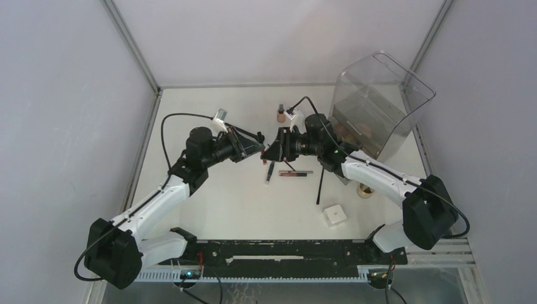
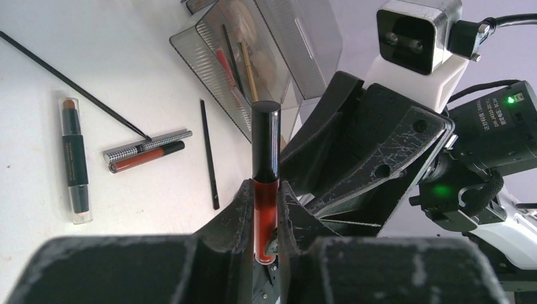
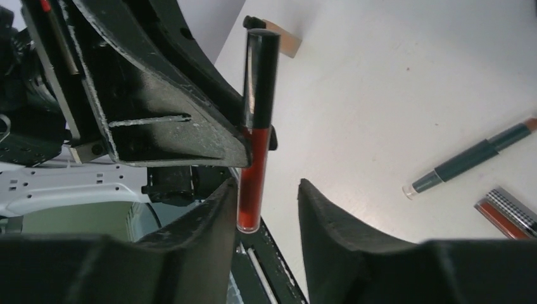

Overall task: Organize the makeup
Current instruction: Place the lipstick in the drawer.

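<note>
1. Overhead, the clear plastic bin [image 1: 386,107] sits tilted at the far right of the table [image 1: 215,209], with a few sticks [image 2: 248,66] inside.
2. The two arms meet over mid-table. The left gripper [image 2: 266,197] is clamped on the red lower part of a lip gloss tube [image 2: 266,142], holding it roughly level above the surface.
3. The right gripper [image 3: 261,190] brackets the same tube with its jaws apart. One finger seems to touch the tube and the other stands off, though the angle is poor.
4. My worry is that the tube drops if the left lets go before the right closes. An off-centre squeeze could also tip it out.
5. A two-ended stick [image 2: 75,161] and a checker-capped gloss [image 2: 147,151] lie on the table nearby, where a falling tube could scatter them.
</note>
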Tool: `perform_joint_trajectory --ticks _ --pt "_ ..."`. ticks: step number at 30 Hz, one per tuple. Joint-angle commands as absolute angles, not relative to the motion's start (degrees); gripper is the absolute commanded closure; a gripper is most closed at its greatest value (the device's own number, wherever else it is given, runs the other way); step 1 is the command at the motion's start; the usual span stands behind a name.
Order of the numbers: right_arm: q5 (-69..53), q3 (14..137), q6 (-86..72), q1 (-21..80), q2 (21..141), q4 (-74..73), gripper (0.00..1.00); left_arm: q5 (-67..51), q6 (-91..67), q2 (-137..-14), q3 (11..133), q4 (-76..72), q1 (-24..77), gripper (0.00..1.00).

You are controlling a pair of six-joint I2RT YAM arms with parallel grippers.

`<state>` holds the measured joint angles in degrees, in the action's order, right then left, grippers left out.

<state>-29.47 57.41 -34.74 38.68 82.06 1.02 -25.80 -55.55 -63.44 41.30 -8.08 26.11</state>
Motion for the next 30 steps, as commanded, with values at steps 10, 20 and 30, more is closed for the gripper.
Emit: perform_joint_trajectory --ticks 10,20,30 --pt "-26.5 57.6 -34.0 38.5 79.4 0.4 1.0 -26.1 -53.7 -62.5 42.2 -8.6 27.0 0.51" --pt "16.2 58.1 -11.9 30.6 69.5 -28.8 1.0 -11.6 -38.8 -64.4 52.4 17.7 25.1 0.0" --pt "35.9 60.1 -4.1 29.6 79.0 -33.8 0.99 0.2 -38.9 -91.3 73.9 33.1 21.7 0.0"
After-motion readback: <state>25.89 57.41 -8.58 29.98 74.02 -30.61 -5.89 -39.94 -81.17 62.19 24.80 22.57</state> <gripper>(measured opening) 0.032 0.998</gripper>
